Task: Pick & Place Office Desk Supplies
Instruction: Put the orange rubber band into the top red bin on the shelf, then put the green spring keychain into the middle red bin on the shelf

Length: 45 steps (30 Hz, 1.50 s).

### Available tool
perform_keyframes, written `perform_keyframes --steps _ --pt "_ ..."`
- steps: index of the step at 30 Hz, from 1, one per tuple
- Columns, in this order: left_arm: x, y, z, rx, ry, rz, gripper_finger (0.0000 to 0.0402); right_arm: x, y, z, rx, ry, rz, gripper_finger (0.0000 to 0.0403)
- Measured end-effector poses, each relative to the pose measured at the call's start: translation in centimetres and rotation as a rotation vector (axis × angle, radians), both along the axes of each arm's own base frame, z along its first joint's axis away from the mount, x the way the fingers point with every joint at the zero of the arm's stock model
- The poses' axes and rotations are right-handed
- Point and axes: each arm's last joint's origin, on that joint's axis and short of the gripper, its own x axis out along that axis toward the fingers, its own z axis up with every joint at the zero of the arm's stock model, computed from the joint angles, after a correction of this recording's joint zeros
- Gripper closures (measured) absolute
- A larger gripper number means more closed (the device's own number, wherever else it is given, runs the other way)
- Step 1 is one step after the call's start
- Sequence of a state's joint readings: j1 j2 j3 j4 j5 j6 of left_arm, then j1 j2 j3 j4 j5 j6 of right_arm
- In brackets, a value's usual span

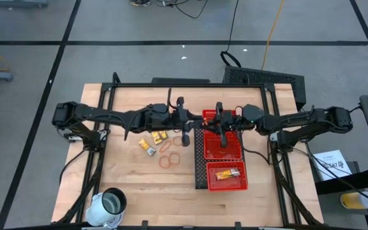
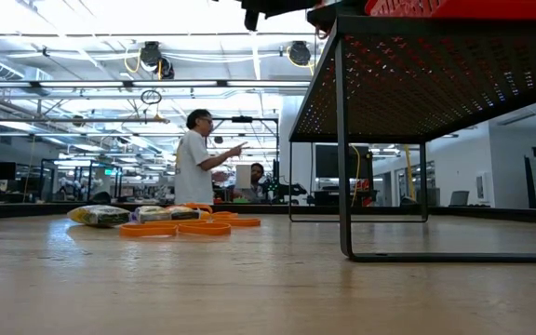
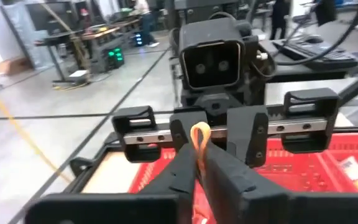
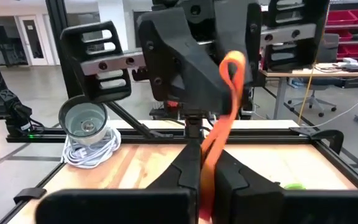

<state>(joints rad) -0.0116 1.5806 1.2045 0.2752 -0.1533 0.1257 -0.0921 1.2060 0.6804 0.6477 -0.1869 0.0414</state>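
An orange rubber band (image 4: 229, 81) hangs in the air between my two grippers, which meet nose to nose above the far end of the red mesh tray (image 1: 200, 160). My left gripper (image 3: 197, 163) comes from the table's left and is opening to let go of the band. My right gripper (image 4: 205, 180) comes from the right and is shut on it. More rubber bands (image 1: 169, 160) and yellow packets (image 1: 151, 144) lie flat on the table left of the tray. One packet (image 1: 227, 173) lies in the tray's near compartment. My left gripper is letting go of one looped end of the band (image 3: 199, 138) between its two fingers, lying level and coming from the table's left. The band stands clear of the tray and table. My right gripper pinches the band's other part (image 4: 211, 163) between its two fingers, level, from the table's right. From there the two strands run together up to the loop (image 4: 232, 65) at the left gripper's fingers (image 4: 185, 74).
A white cup (image 1: 110, 203) with a coiled cord stands at the table's near left corner. The tray stands on thin legs (image 2: 344, 149). Bands (image 2: 180, 228) and packets (image 2: 100, 216) lie on the wood. People stand in the room beyond.
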Motion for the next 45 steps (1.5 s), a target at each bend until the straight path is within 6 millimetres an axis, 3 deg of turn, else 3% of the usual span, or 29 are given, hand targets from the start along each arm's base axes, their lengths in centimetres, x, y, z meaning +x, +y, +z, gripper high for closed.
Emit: perform_keyframes --steps 9,16,21,30,34,38,45 --pt "-0.9 -0.9 1.3 -0.001 -0.039 0.015 0.0200 -1.1 -0.1 0.8 -0.017 0.015 -0.007 0.0402" --pt "-2.4 -1.2 2.3 0.029 0.007 0.005 0.0132 -3.2 -0.9 1.6 -0.019 0.072 -0.062 0.0402" --pt "-3.7 0.0 2.1 -0.051 0.052 0.064 0.0116 -5.1 -1.6 1.9 -0.018 0.144 -0.163 0.0402" --pt "-4.8 3.2 -3.1 -0.181 0.110 0.184 0.0114 -6.7 -1.8 1.0 -0.012 0.289 -0.190 0.0402" --pt "-5.1 4.0 -4.1 -0.232 0.085 0.213 0.0114 -6.7 -1.8 0.9 0.003 0.304 -0.189 0.0396" --pt "-5.1 4.0 -4.3 -0.254 0.098 0.222 0.0114 -6.6 -1.8 0.9 0.003 0.302 -0.187 0.0366" --pt "-5.2 3.9 -4.4 -0.253 0.108 0.218 0.0114 -6.7 -1.8 0.9 0.008 0.301 -0.188 0.0264"
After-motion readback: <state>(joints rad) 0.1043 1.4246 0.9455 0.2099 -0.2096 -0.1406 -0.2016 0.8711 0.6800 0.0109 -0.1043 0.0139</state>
